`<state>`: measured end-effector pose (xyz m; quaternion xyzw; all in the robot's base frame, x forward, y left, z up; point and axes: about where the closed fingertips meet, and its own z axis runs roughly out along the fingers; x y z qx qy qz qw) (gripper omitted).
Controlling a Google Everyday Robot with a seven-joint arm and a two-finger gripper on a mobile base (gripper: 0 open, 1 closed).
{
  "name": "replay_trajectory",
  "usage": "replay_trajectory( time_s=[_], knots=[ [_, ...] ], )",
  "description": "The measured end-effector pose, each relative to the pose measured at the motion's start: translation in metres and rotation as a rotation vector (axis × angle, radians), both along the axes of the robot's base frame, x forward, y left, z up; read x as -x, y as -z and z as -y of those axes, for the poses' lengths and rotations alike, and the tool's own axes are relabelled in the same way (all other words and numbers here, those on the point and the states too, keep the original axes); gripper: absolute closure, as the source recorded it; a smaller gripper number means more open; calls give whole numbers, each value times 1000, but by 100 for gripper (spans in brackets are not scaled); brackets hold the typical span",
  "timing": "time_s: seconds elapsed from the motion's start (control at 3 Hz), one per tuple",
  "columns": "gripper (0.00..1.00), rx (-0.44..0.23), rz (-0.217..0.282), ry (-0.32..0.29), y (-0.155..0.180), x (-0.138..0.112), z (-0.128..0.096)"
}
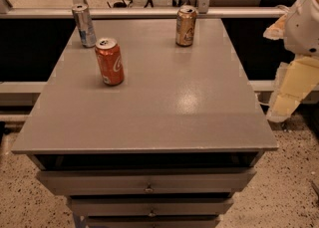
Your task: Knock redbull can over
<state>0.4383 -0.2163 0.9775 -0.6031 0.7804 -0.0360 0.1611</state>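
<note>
The redbull can [83, 25] looks light and tall, so I would push near its top. The gripper [291, 90] hangs beside the table [164, 107], at its right edge; it is spread open.

A single view looks down from above and in front of the bench [164, 122], facing across its grey top toward the far rail [149, 13]. It sits fairly near: the bench fills most of the frame, with drawer fronts [148, 182] at the bottom. The tool [285, 100] hangs at the right edge, beside the bench.
</note>
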Motion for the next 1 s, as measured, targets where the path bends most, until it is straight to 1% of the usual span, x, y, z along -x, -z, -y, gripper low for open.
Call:
replay_trajectory(
  time_s=[0.33, 0.67, 1.0],
  knots=[
    [0, 0, 0, 0, 0, 0, 0],
    [0, -86, 33, -67, 10, -46, -36],
    [0, -298, 130, -225, 16, -147, -125]
  ],
)
